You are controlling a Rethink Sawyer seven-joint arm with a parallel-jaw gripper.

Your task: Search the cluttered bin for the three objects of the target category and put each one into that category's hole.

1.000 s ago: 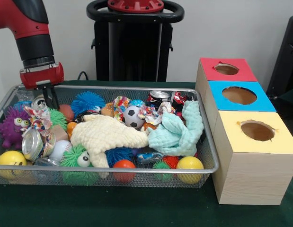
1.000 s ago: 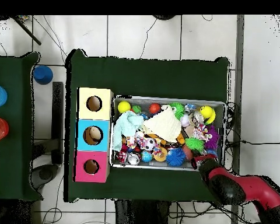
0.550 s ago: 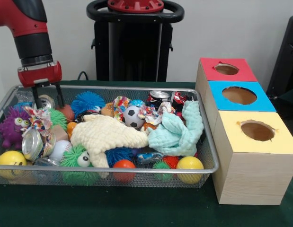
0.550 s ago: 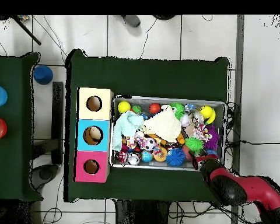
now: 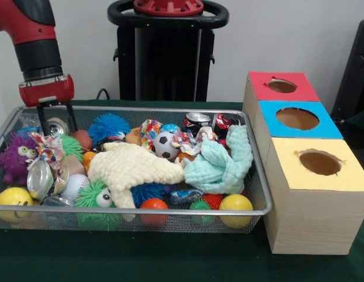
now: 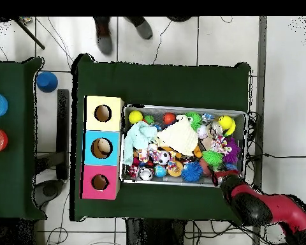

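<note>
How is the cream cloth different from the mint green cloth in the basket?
The cream cloth is pale yellow and lies spread out near the bin's middle; the mint cloth is light green and bunched up. The cream cloth sits toward the furry green ball with eyes, while the mint cloth lies at the end nearest the boxes. Both are soft, textured fabric resting on top of the toys.

The front view sits low and close at the surface's [image 5: 170, 264] edge, facing the bin [image 5: 261, 194] and boxes [image 5: 314, 194]; the overhead view looks straight down from high up, sharing both
</note>
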